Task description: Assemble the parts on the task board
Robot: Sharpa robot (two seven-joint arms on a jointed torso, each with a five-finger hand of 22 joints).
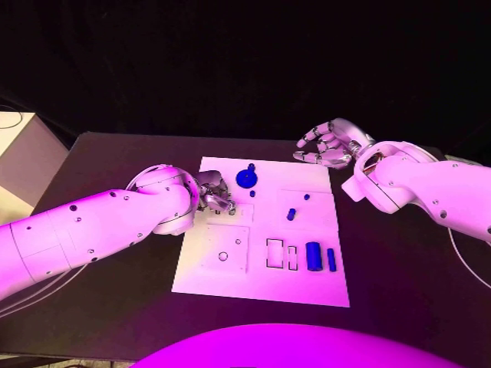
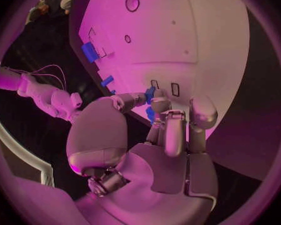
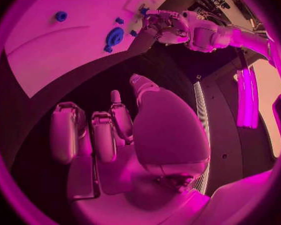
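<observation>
Now your left hand (image 1: 215,193) sits at the left edge of the white task board (image 1: 312,287) on the black table (image 1: 113,307), its fingertips (image 2: 154,101) pinching a small blue part (image 2: 150,92). Your right hand (image 1: 330,144) hovers off the board's far right corner, fingers curled in on nothing, while a round blue part (image 1: 247,178) and blue bars (image 1: 314,254) rest on the board.

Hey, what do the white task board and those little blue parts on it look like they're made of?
Task board: likely rigid plastic or painted sheet, matte; flat, with crisp dark outlines of rectangles and circles. Blue parts: probably moulded or printed plastic, uniform opaque colour with a slight sheen. The coloured light leaves both uncertain.
</observation>
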